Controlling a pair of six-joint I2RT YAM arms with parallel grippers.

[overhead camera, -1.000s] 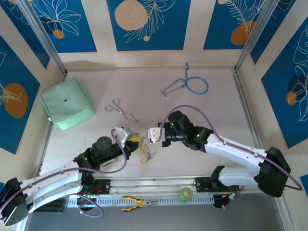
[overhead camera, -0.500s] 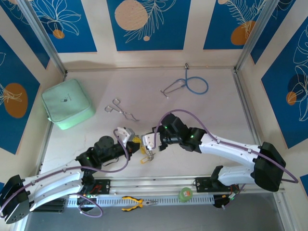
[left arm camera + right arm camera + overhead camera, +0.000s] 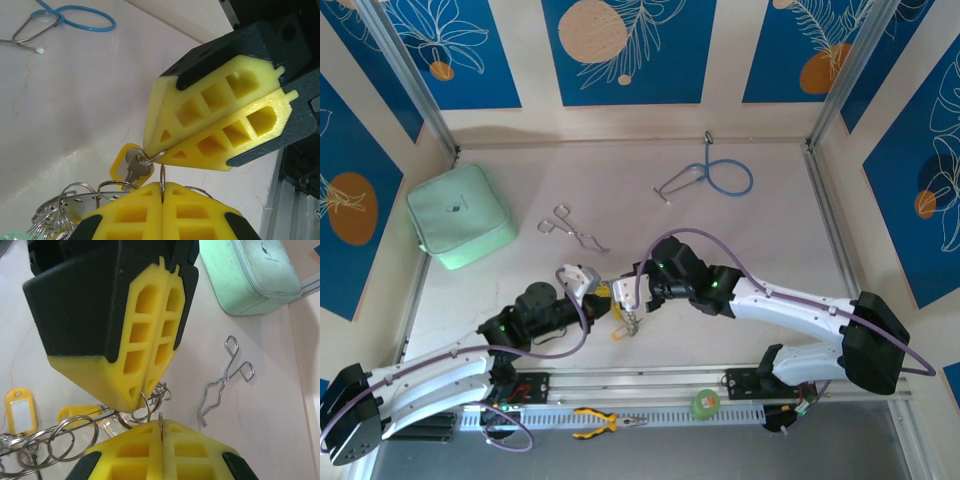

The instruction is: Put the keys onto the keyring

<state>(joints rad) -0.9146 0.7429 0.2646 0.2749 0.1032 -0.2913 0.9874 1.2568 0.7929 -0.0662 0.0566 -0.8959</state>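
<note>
No text, number or brand can be read from where I stand. The mint-green zip case (image 3: 255, 277) carries a small dark round emblem (image 3: 263, 247) with a line of tiny print beside it, too small to read.

Both arms, left (image 3: 430, 385) and right (image 3: 790, 300), have white shells with black joints. A thin purple cable (image 3: 672, 233) loops along each. Small green lights (image 3: 658, 265) glow on the joints. The left claw (image 3: 592, 290) and right claw (image 3: 623, 300) have black housings and yellow hollow-celled fingers (image 3: 200, 115)
</note>
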